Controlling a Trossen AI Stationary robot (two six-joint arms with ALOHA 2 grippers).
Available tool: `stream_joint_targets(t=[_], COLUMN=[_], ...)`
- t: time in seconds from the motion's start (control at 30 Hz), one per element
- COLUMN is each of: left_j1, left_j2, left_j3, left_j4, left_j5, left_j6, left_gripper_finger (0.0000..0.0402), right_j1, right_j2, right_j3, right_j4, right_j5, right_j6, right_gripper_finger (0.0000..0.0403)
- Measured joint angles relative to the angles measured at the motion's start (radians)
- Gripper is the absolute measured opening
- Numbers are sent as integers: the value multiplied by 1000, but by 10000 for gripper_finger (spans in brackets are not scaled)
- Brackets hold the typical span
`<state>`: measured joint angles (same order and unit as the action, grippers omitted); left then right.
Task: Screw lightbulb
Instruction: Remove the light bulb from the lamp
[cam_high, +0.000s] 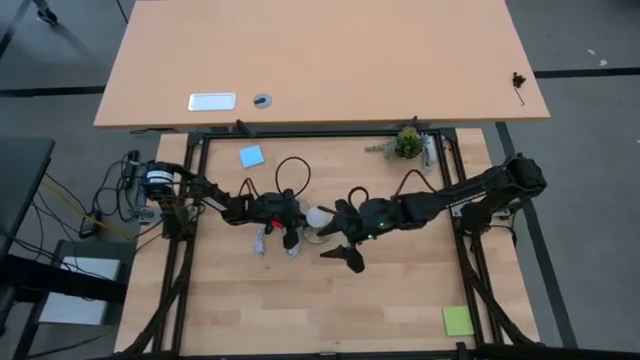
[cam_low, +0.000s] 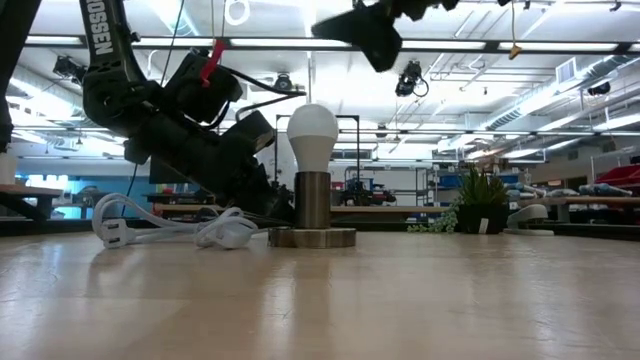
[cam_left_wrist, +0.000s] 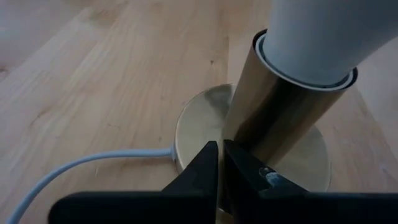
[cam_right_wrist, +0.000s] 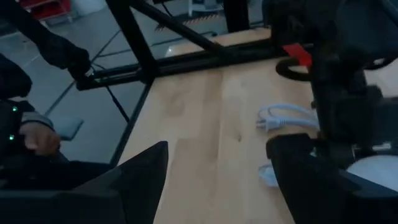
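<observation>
Lightbulb (cam_low: 313, 128) seated upright in brass socket (cam_low: 312, 203). Left gripper (cam_left_wrist: 219, 163) nearly closed, over socket base. Right gripper (cam_right_wrist: 217, 180) wide open above bulb, holding nothing.

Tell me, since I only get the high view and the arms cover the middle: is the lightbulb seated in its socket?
Observer: Yes. In the low view the lightbulb stands upright in the metal socket tube.
Operator: What is the left arm doing down there?
Observer: Its wrist view shows the left gripper with jaws nearly together at the round base.
Operator: And the right one?
Observer: The right gripper has its jaws wide open and holds nothing.
</observation>
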<state>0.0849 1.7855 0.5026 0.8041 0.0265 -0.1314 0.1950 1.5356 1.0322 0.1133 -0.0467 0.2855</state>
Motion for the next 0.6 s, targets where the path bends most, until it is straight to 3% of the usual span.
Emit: stream_joint_targets(t=[0.1,0.17,0.4,0.6], left_j1=[0,0,0,-1], left_j2=[-12,-28,-176,-320], left_j3=[0,1,0,0], left_j4=[-26,-56,-240,-363], left_j5=[0,-2,-91,-101], left_j6=[0,10,59,76], left_gripper_finger=[31,31,31,30], right_j1=[14,25,38,26], right_j2=[-5,-15,-68,-74], right_j3=[2,2,1,-50], right_j4=[25,-2,-140,-202], right_j5=[39,89,157,218], right_j6=[-13,-35,-159,-185], right_gripper_finger=[275,243,27,8])
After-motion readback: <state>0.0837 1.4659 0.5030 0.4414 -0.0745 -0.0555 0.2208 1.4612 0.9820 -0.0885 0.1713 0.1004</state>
